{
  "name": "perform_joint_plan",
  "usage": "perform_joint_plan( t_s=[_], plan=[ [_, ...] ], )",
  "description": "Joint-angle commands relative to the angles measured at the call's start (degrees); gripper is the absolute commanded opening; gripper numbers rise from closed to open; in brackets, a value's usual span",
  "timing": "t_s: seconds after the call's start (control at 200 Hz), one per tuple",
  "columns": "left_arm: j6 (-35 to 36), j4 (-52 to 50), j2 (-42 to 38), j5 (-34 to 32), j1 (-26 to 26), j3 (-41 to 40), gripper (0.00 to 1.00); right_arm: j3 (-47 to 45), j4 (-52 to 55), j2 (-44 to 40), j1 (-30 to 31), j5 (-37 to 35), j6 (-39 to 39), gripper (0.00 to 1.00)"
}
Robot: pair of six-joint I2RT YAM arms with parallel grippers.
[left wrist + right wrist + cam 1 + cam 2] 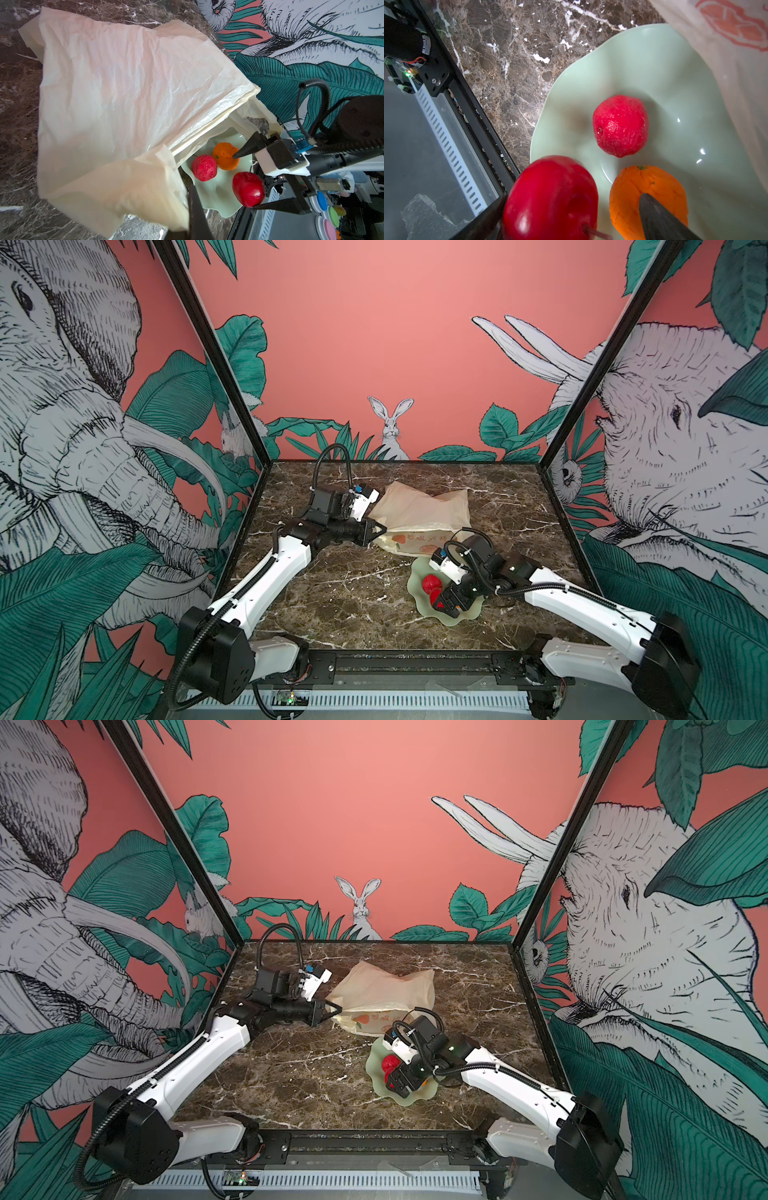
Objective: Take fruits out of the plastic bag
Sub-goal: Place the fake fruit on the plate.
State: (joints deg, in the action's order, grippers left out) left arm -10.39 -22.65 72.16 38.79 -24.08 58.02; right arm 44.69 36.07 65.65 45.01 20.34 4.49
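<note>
The plastic bag (419, 506) (382, 986) (124, 93) lies crumpled at the table's middle back. Its inside is hidden. My left gripper (379, 529) (192, 199) is shut on the bag's near-left edge. In front of the bag stands a pale green wavy dish (465, 614) (643, 62). On it rest two fruits, a bumpy red one (620, 125) (204, 168) (431, 584) and an orange one (648, 187) (224, 155). My right gripper (440, 601) (573, 195) hangs open over the dish. A smooth red apple (552, 197) (248, 189) lies between its fingers, against one only.
The dish sits close to the table's front edge, where a black rail (467, 93) runs. Bare brown marble (332, 593) lies left of the dish. Printed walls close in the back and both sides.
</note>
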Motion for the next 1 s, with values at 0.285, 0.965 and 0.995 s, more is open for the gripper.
perform_joint_plan(
  t_s=[0.285,0.965,0.995],
  plan=[
    [1.43,-0.76,0.0,0.98,-0.25,2.09,0.0,1.79,1.98,-1.39,1.14,-9.78,0.17,0.98],
    [1.15,-0.11,0.66,1.5,-0.38,2.04,0.0,2.92,1.4,6.76,7.64,-9.06,-2.16,0.98],
    [1.12,-0.1,0.61,1.51,-0.39,2.01,0.0,2.71,1.28,6.44,7.71,-8.22,-2.04,0.98]
  ],
)
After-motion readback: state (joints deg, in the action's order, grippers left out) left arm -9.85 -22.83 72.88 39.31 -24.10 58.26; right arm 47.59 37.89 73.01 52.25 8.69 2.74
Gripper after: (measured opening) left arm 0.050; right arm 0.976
